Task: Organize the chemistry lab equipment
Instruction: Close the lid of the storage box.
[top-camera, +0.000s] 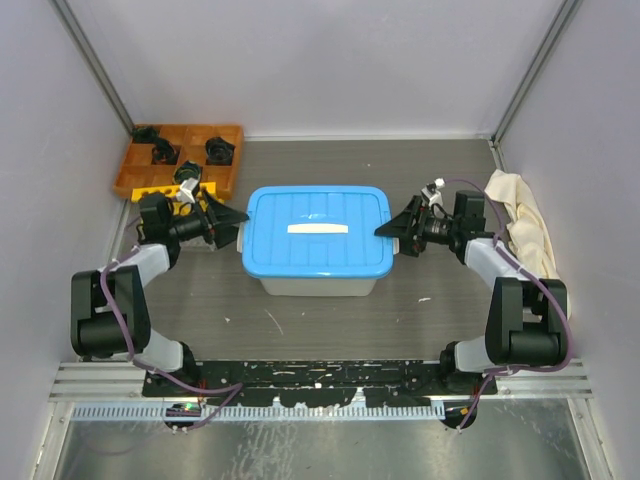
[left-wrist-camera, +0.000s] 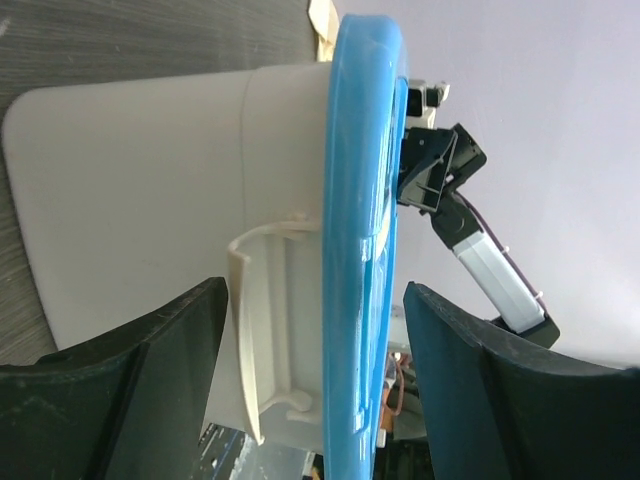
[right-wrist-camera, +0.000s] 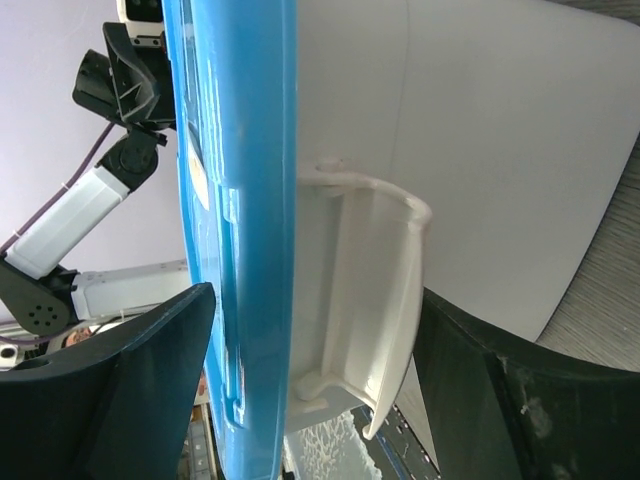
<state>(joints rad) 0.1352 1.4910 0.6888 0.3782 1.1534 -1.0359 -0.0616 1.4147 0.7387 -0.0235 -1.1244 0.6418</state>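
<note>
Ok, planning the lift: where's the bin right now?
Top view: the bin sits mid-table, lid on, between the left gripper at its left end and the right gripper at its right end.

Blue-lidded bin (top-camera: 317, 240) sits between orange tray (top-camera: 187, 138) and cream cloth (top-camera: 527, 225).

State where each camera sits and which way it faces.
Top: above and behind the robot, looking down at the box; left arm and right arm show.
Left wrist: on the left arm, facing one latch; own fingers, right arm beyond.
Right wrist: mirrored, facing the other latch; own fingers, left arm beyond.
Shared: the blue lid.
</note>
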